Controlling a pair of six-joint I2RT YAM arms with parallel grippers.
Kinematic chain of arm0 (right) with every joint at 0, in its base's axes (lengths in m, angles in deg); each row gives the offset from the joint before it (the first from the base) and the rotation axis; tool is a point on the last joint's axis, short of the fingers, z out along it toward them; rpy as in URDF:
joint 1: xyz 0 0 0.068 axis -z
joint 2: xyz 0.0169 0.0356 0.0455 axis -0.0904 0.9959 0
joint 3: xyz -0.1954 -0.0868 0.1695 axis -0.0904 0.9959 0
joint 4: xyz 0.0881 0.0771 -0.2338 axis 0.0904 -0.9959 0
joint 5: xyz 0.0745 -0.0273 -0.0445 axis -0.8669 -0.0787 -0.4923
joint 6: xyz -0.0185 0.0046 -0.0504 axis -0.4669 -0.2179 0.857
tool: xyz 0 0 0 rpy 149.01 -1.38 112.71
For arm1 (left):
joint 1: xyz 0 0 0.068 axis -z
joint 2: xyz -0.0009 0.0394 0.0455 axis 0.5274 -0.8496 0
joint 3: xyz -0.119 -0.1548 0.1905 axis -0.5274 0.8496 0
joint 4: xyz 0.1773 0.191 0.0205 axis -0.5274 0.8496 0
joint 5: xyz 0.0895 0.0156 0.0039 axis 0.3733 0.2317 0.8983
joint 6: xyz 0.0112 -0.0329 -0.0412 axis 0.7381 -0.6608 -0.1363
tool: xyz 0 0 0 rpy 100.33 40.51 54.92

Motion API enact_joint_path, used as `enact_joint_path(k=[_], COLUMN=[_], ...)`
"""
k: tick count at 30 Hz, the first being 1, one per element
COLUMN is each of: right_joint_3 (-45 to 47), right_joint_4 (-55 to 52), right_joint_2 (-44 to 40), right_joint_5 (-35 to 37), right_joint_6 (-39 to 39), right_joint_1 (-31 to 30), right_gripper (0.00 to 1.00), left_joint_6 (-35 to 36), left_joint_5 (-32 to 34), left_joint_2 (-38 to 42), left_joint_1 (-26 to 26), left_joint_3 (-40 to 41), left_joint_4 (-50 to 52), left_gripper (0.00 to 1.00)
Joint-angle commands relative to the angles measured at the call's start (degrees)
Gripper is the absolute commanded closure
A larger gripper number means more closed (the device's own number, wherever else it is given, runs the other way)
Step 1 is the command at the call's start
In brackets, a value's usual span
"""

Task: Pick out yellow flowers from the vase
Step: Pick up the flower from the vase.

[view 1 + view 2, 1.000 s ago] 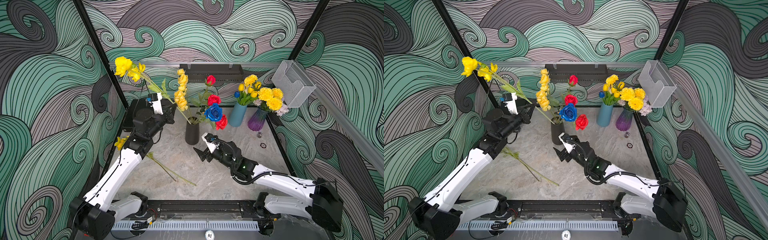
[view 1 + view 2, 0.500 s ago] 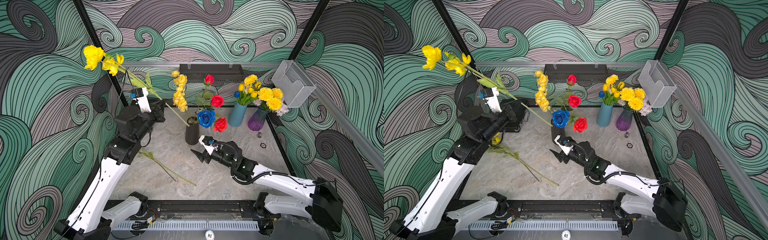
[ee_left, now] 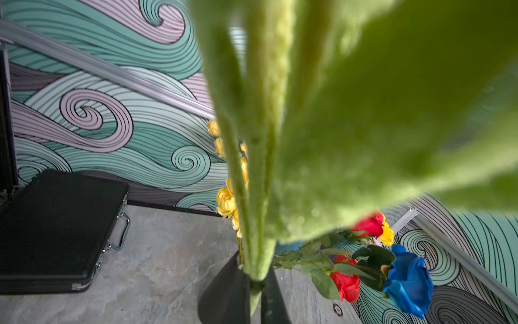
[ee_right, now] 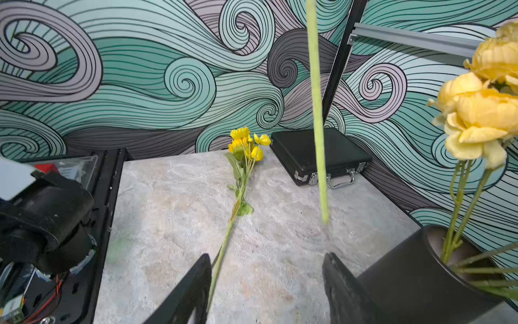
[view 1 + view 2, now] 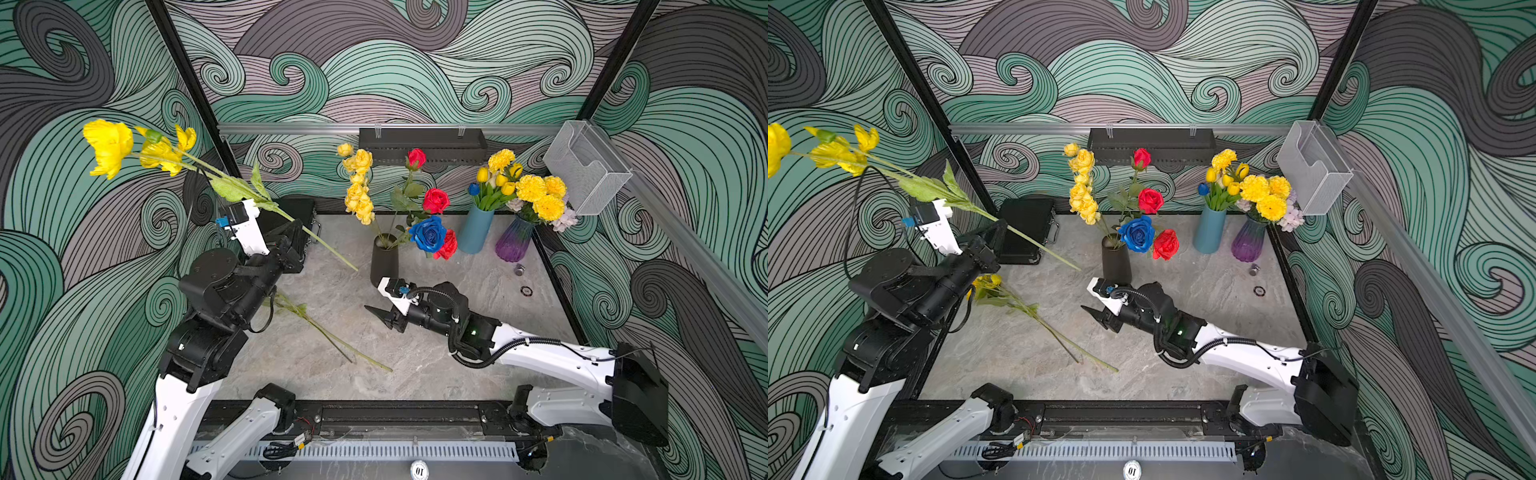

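The left gripper (image 5: 995, 232) is clamped on the stem of a yellow poppy spray (image 5: 109, 145), held in the air clear of the black vase (image 5: 383, 266), with its blooms toward 10 o'clock. A yellow rose spray (image 5: 359, 187) stands in that vase. Another yellow flower (image 5: 1034, 311) lies on the worktop (image 5: 457, 374) at the vase's 8 o'clock. The right gripper (image 4: 266, 255), at the vase's 6 o'clock, has its jaws moderately apart and grips nothing.

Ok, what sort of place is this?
Probably a lab robot cell: grey marble-look tabletop boxed in by swirl-patterned wall panels on black frame posts, with white-and-black robot arms mounted on a black front rail.
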Motion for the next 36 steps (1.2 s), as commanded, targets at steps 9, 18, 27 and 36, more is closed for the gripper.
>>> enact_joint_path(k=[9,18,27,36], right_joint_3=[-8.14,-11.6,-14.2,-15.03], right_joint_4=[-1.1,-3.96,-7.94,-9.58], right_joint_2=[6.41,9.8,12.23,12.77], right_joint_5=[2.53,2.35,3.09,1.28], right_joint_6=[-4.67,-6.96,-9.28,-8.67], right_joint_1=[-1.22,-1.48,-1.5,-1.46], right_gripper=[0.43,0.51,0.68,0.93], left_joint_6=[-4.99,-9.58,-9.98,-10.23], left_joint_5=[-9.65,-16.05,-20.98,-20.25], left_joint_2=[1.18,0.98,-0.34,0.25], left_joint_1=[0.19,0.19,0.27,0.19], left_joint_3=[8.88,15.98,18.25,20.27], left_joint_4=[3.11,-2.81,-3.0,-3.97], left_gripper=[0.97,0.97,0.97,0.95])
